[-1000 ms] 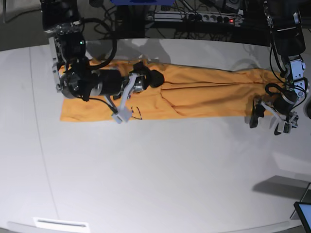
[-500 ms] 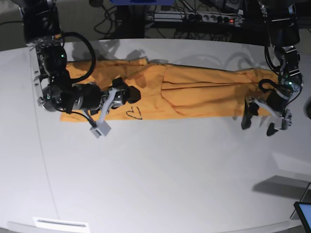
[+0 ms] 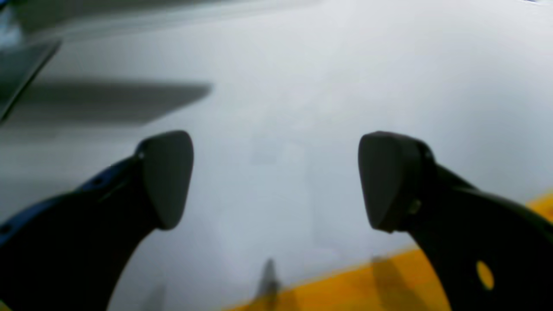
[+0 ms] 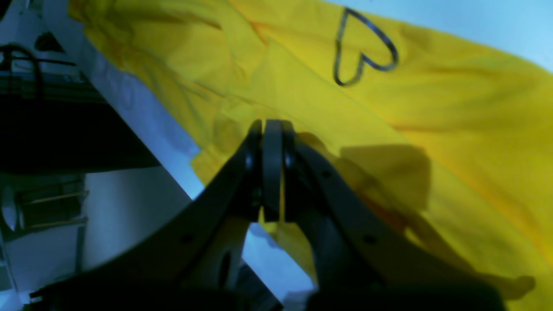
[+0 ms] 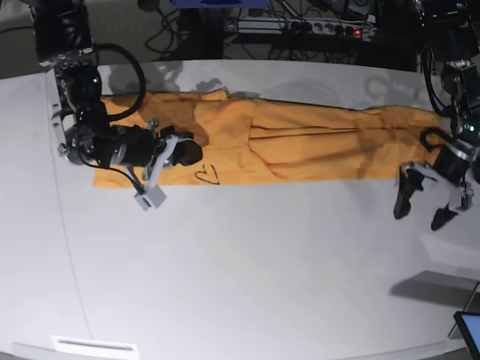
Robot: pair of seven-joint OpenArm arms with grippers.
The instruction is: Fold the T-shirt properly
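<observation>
Nearest the base camera, the left gripper (image 5: 421,208) hangs with jaws apart over bare table (image 5: 240,285), just off the near right corner of the T-shirt (image 5: 300,142), which lies as a long flattened band across the far half of the table. The right gripper (image 4: 272,172) is pressed fully together over the shirt's other end beside the small heart outline (image 4: 363,47), seemingly pinching no cloth, though the blurred wrist view leaves that unsure. If so, a lift there would bring up nothing, and the left gripper, off the cloth, could close on bare table.
</observation>
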